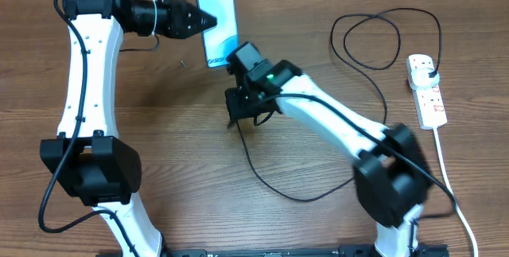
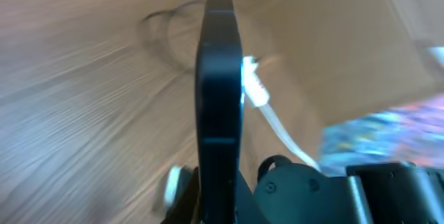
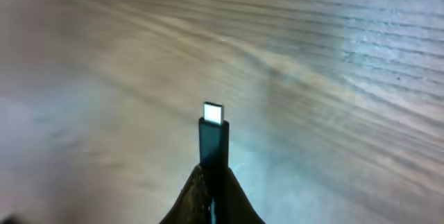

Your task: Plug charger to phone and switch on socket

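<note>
The phone [image 1: 217,20] with its light blue screen is held up tilted over the top middle of the table. My left gripper [image 1: 208,21] is shut on the phone's left edge; in the left wrist view the phone [image 2: 219,92] shows edge-on as a dark slab between the fingers. My right gripper [image 1: 236,112] is shut on the charger's connector end; the silver tip [image 3: 214,114] sticks up from the closed fingers [image 3: 212,182]. The black charger cable [image 1: 270,184] trails across the table to its plug [image 1: 428,71] in the white socket strip [image 1: 426,90] at the right.
The socket's thick white cord [image 1: 450,185] runs down the right side toward the front edge. The charger cable forms a loop [image 1: 372,40] at the upper right. The arm bases stand at the front left and front right.
</note>
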Tool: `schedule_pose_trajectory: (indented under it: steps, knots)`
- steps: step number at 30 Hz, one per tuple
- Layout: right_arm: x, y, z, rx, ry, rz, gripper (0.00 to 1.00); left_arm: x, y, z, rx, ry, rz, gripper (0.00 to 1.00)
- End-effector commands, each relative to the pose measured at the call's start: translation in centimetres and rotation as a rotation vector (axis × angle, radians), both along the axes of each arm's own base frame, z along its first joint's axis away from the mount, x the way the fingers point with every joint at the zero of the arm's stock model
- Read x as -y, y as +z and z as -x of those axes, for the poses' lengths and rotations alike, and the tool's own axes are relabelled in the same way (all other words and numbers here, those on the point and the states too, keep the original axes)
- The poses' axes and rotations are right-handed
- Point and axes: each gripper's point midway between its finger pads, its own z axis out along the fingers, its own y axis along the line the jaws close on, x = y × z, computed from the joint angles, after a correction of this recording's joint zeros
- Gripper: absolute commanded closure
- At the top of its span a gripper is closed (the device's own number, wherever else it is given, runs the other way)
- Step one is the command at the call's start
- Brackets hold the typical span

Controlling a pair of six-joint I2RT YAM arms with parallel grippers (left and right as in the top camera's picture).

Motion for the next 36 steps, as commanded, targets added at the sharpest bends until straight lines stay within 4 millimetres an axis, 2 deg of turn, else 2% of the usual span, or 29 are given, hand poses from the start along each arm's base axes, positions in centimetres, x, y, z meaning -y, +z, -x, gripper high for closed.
schedule_pose_trajectory:
  steps: [1,9,14,16,19,21,24,31,34,36]
  knots:
    - [-0.5,7.1,0.5,0.121,0.043,-0.122,0.96,0.8,2.4,0.6,0.125,-0.084,0.091,0.96]
    - [0.6,10.6,1.8,0.159,0.036,-0.141,0.96,0.8,2.7,0.6,0.112,-0.083,0.11,0.96]
    - [4.1,14.1,1.8,0.268,-0.073,-0.08,0.96,0.1,3.1,-0.3,0.053,-0.034,0.132,0.96]
    - [4.7,14.6,2.0,0.28,-0.082,-0.07,0.96,-0.2,3.4,-0.7,0.028,-0.012,0.143,0.96]
    - [5.0,14.3,2.4,0.262,-0.08,-0.054,0.96,0.0,4.5,-0.5,0.027,-0.036,0.198,0.96]
    - [5.1,13.9,2.5,0.25,-0.08,-0.044,0.96,0.3,6.1,0.5,0.049,-0.108,0.285,0.96]
    - [4.9,14.0,2.4,0.257,-0.081,-0.049,0.96,0.5,7.3,1.4,0.047,-0.163,0.355,0.96]
    - [5.1,14.5,1.5,0.294,-0.106,-0.05,0.96,0.4,7.1,1.2,0.016,-0.146,0.347,0.96]
    - [5.0,14.9,1.4,0.295,-0.122,-0.062,0.96,0.3,6.4,0.7,-0.019,-0.104,0.311,0.96]
    - [4.8,16.1,1.3,0.318,-0.124,-0.084,0.96,0.3,6.3,0.6,-0.019,-0.101,0.306,0.96]
